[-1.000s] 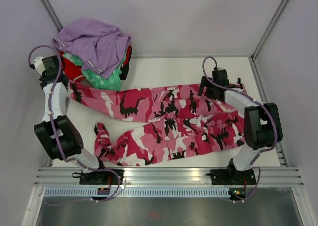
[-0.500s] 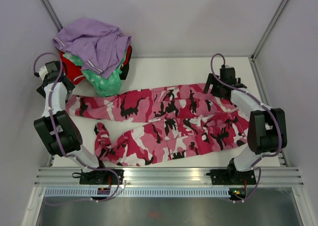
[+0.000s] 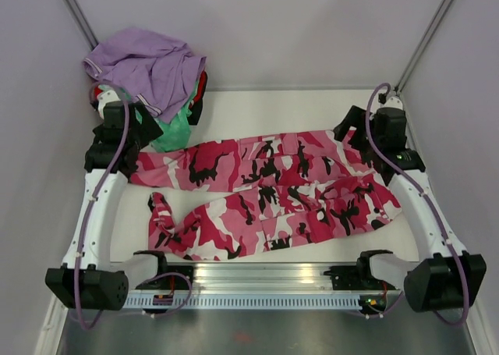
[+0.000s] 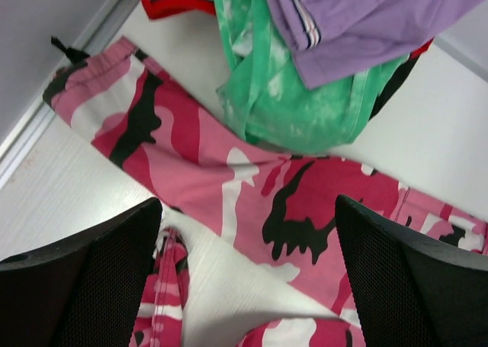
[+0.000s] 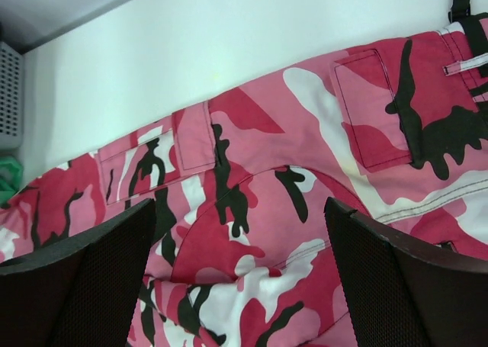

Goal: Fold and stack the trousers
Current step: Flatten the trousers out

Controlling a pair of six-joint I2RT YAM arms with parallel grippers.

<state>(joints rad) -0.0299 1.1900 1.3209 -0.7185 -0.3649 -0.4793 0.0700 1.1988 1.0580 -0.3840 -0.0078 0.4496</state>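
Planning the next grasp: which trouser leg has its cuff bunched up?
The near leg: its cuff is bunched and bent back, while the far leg lies flat beside the green garment.

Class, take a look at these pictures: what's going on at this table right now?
Two robot arms are working on pink camouflage trousers, spread unfolded across the table, legs apart. The left gripper hangs open above the far leg, beside a pile of other clothes; the right gripper hangs open above the waist end. Neither holds anything.

left gripper (image 4: 248, 202) and right gripper (image 5: 240, 202) gape empty.
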